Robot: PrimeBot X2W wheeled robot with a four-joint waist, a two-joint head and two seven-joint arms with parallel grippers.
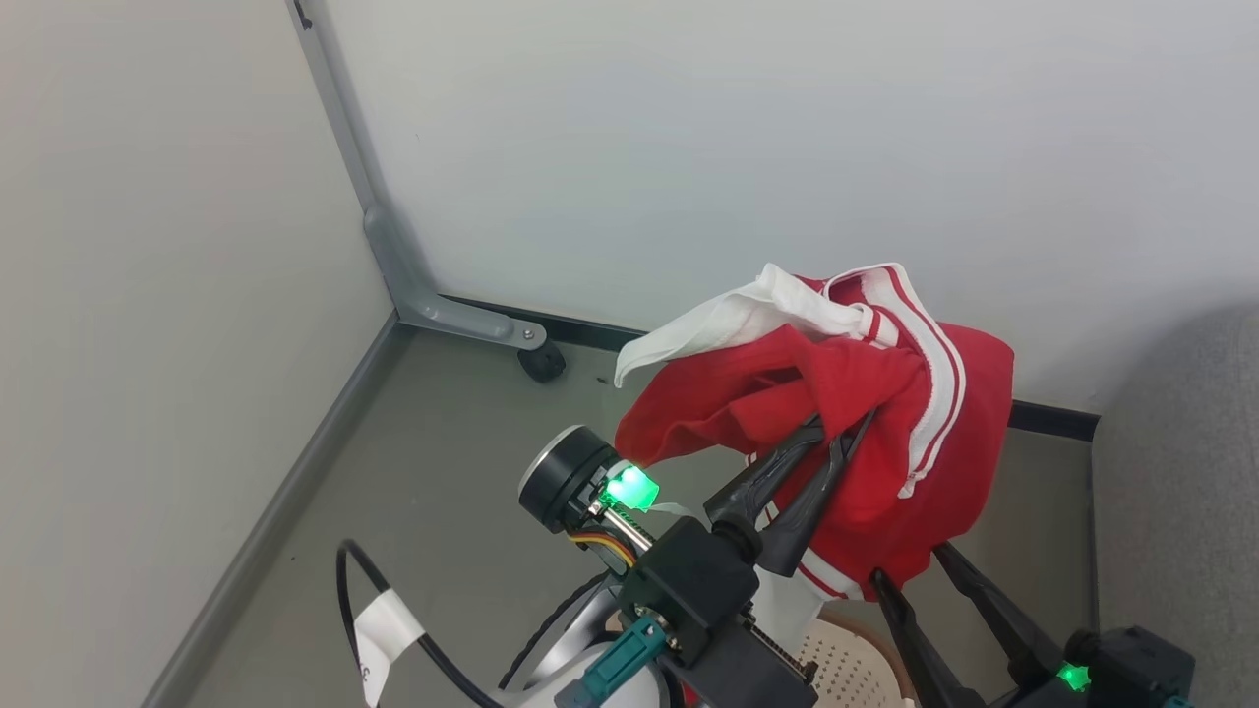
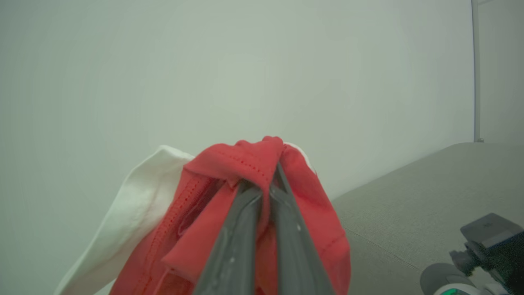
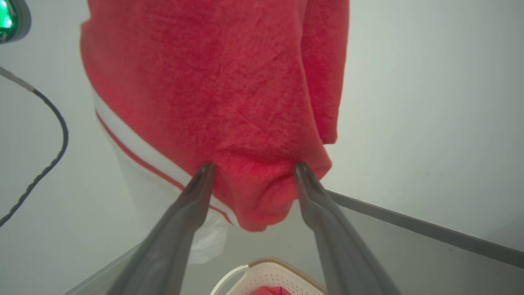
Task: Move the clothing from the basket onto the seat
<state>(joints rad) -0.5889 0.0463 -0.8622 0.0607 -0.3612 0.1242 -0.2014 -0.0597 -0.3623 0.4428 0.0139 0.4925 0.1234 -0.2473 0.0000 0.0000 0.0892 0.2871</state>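
Note:
A red garment (image 1: pixel 885 413) with white stripes and white trim hangs in the air, and my left gripper (image 1: pixel 836 433) is shut on a fold of it near its top. The left wrist view shows that fold (image 2: pixel 254 164) pinched between the two fingers. My right gripper (image 1: pixel 910 565) stands open just below, its fingertips (image 3: pixel 206 170) touching the lower hem of the garment (image 3: pixel 229 106) on either side. The cream basket (image 3: pixel 278 272) lies beneath, with more red fabric (image 3: pixel 268 291) inside; its perforated wall (image 1: pixel 851 669) peeks out low in the head view. The grey seat (image 1: pixel 1180 511) is on the right.
White walls meet in a corner at the left, with a grey metal bracket and a small black caster (image 1: pixel 541 362) on the grey floor. A black cable (image 1: pixel 393 629) with white tape loops near my left arm.

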